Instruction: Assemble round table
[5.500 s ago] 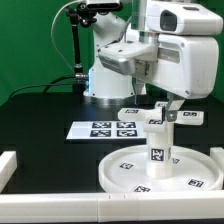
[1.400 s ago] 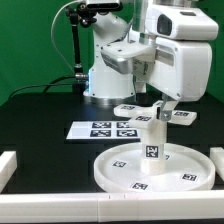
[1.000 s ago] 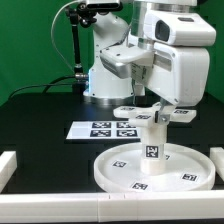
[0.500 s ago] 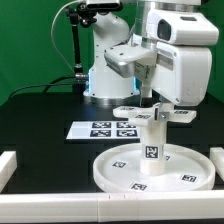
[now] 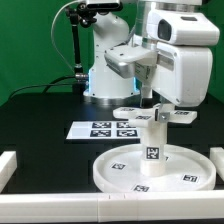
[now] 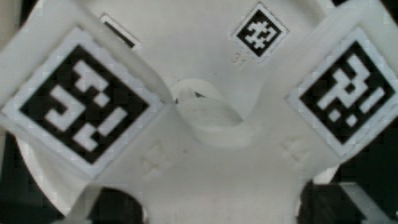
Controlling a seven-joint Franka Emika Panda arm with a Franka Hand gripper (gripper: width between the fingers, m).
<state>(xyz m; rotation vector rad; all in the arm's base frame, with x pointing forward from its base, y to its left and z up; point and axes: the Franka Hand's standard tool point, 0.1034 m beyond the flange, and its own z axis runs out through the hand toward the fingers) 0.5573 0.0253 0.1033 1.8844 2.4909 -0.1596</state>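
With the leg (image 5: 154, 138) upright at the centre of the disc (image 5: 150, 170), the gripper (image 5: 150, 97) holds the foot (image 5: 152, 115) on top of it, finger gap unclear.

Black desk (image 5: 45, 115) carries large white round disc (image 5: 120, 172) near front, marker board (image 5: 103, 129) behind it, cross-shaped foot (image 5: 140, 112) atop the leg at the disc's centre, white bars (image 5: 10, 165) at edges

We see the exterior view evenly bright, with white parts nearly glaring against the black counter (image 5: 40, 120). Our wrist view is soft and blurred up close.
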